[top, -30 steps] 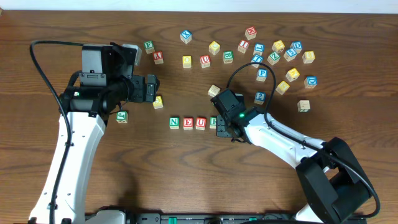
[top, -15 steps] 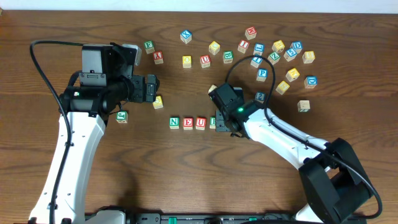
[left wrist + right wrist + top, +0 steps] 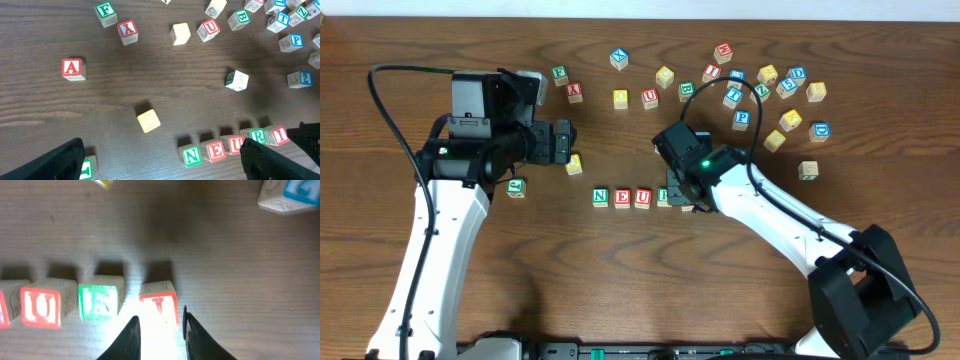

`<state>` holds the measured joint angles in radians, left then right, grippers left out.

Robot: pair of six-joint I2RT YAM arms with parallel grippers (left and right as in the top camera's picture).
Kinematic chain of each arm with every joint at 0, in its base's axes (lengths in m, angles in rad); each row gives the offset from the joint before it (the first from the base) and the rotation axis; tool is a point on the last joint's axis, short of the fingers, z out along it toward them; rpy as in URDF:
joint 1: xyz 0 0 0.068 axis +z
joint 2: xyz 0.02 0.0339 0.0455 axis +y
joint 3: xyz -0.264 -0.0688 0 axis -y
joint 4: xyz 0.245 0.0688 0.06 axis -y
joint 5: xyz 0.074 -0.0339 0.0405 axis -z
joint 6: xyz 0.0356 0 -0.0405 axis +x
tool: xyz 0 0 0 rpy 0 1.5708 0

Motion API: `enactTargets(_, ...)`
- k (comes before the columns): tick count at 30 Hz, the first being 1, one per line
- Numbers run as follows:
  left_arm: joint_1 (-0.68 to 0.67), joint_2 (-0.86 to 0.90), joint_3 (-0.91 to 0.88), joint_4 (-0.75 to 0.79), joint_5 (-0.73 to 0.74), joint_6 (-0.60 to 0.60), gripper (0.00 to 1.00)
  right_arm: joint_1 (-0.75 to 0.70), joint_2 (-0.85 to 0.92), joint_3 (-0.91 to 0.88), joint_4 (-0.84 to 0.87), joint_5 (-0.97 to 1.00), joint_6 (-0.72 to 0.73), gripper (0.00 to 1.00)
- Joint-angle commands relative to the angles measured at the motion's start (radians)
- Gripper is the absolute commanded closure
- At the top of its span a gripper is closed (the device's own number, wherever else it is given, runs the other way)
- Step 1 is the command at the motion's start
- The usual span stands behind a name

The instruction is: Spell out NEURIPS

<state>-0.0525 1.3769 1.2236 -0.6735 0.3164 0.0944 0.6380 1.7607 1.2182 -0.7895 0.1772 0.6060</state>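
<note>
The right gripper (image 3: 160, 319) is seen low over the table, its jaws above the I block (image 3: 159, 302) and clear of it. The block is being neither pinched nor straddled, though glare washes out part of it. The block itself rests on the wood at the right end of the row, upright, with its red letter facing up.

Just beside it stands the R block (image 3: 100, 302), with only a narrow gap between the two, and next to that the U block (image 3: 42, 307). In the left wrist view the row is read as N (image 3: 191, 156), E (image 3: 216, 150), then U, R and I, so five letters are judged to be placed and P and S to be left.

A blue P block (image 3: 743, 118) is found in the loose scatter at the far right of the table (image 3: 620, 280), well apart from the row. An S cannot be made out with certainty.

The left gripper (image 3: 162, 145) is held wide open and empty above the wood.

The blocks are judged to be light, rigid cubes with flat, fairly smooth painted faces. They should be taken by two opposite side faces, squarely and near mid-height. A corner grip would likely let one twist or slip. Beside a close neighbour, little room is left for a finger, so the row could be nudged.
</note>
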Motion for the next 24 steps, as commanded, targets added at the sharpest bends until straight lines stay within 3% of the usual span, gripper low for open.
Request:
enactTargets(1, 0.003, -0.009, 0.024, 0.0, 0.012, 0.006, 0.02, -0.002, 0.008, 0.056, -0.073, 0.023, 0.007, 0.78)
enactTargets(12, 0.003, -0.009, 0.024, 0.0, 0.012, 0.006, 0.02, 0.04, 0.008, 0.059, -0.252, -0.023, 0.097, 0.79)
enactTargets(24, 0.003, -0.009, 0.024, 0.0, 0.012, 0.006, 0.02, 0.163, 0.008, 0.016, -0.22, 0.057, 0.187, 0.75)
